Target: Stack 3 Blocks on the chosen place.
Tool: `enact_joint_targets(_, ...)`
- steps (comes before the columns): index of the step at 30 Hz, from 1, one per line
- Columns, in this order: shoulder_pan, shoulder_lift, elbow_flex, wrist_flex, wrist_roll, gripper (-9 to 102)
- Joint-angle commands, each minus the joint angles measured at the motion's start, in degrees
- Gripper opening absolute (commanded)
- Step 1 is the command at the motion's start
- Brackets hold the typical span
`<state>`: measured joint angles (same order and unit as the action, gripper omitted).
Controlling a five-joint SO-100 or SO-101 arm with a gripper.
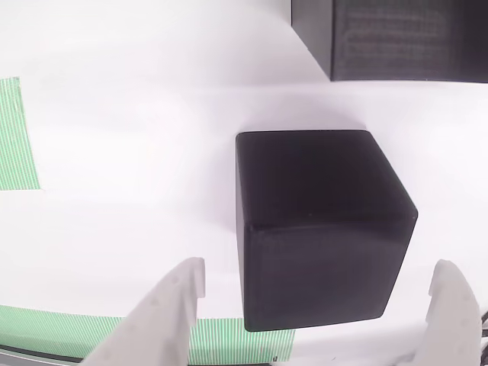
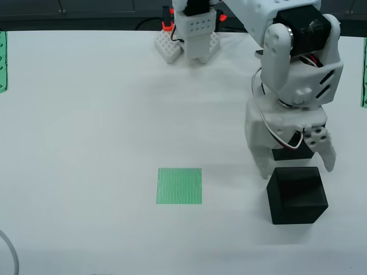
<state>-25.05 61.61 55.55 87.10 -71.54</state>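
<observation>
Claw (image 2: 295,166) spread wide, empty, poised around nearest block (image 2: 297,195); second block (image 1: 393,38) just beyond. Green striped patch (image 2: 179,185) well to claw's left from above, bare. Nothing stacked yet.

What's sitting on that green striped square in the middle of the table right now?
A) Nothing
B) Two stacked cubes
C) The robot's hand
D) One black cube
A: seen from above, the green striped square is bare, while the black cube sits off to its right, below the open hand.
</observation>
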Motion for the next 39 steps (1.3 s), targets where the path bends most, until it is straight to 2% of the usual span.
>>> enact_joint_targets(1, -0.2, 0.1, -2.9, -0.4, 0.4, 37)
enact_joint_targets(19, -0.9, -8.0, -9.2, -4.0, 4.7, 36)
enact_joint_targets(30, -1.9, -8.3, -9.0, -4.0, 7.0, 25)
enact_joint_targets(33, -1.7, -7.0, -7.0, -3.9, 7.5, 22)
enact_joint_targets(39, -0.2, 1.9, 5.6, -6.3, 9.0, 22)
